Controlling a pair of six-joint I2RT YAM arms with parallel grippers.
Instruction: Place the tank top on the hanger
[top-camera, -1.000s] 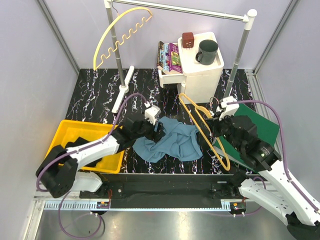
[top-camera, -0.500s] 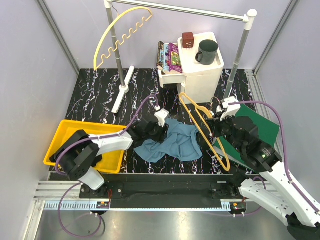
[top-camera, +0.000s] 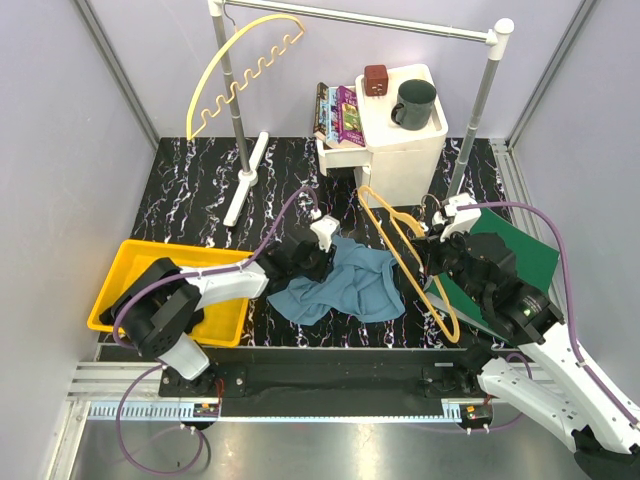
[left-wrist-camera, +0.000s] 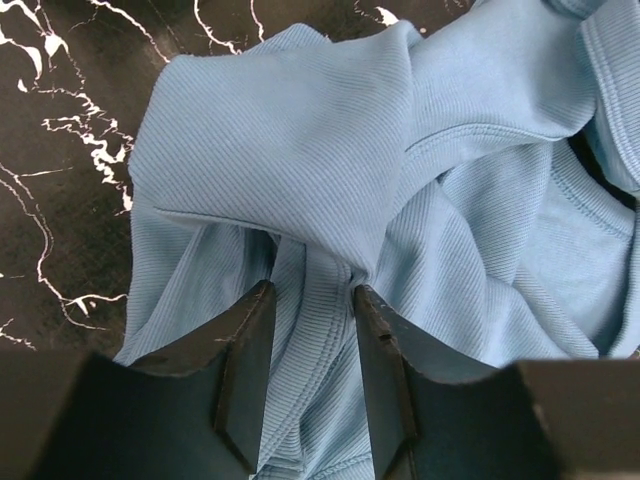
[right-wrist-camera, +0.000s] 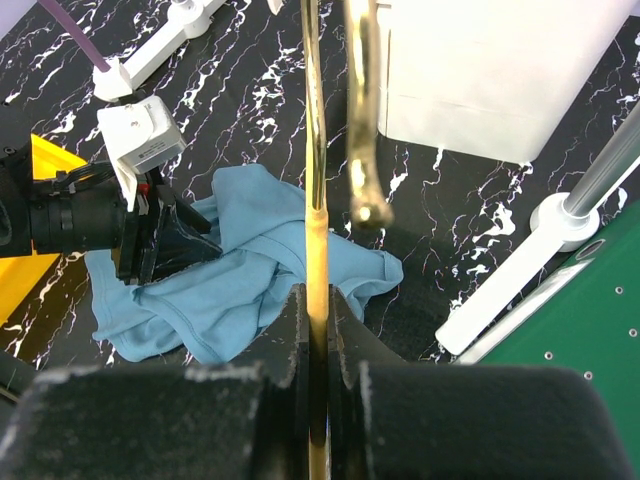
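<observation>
Left wrist view: half-open left pincer straddles a fold of the tank top; right pincer, out of this view, clamps the hanger.

Bright even light, faint shadows, sharp overall, near foreground blurred (wrist views)

Tank top left of hanger

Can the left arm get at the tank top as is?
Likely yes: left gripper sits on the tank top, jaws astride a fold, nothing covering it. The hanger, in the right gripper, is away from that spot.
</observation>
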